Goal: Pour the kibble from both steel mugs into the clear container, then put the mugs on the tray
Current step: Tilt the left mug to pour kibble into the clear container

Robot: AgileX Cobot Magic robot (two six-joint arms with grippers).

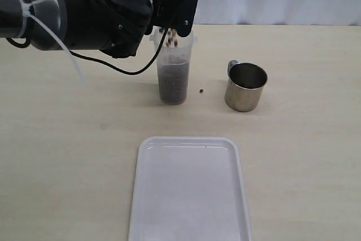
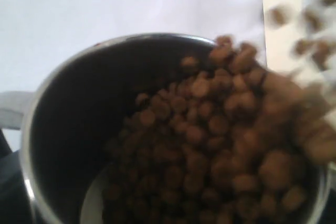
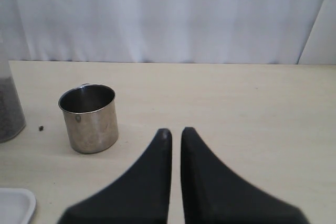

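Tipped mug [image 2: 68, 129] pours kibble [image 2: 210, 140] into container [image 1: 175, 63].
Left jaws grasp it above container; second mug [image 1: 245, 87] upright right of container; tray [image 1: 189, 196] in front; right jaws clenched, empty.

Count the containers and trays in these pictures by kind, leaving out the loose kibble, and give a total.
Steel mugs: 2, the upright mug and the tipped mug
Clear container: 1
White tray: 1
Total: 4
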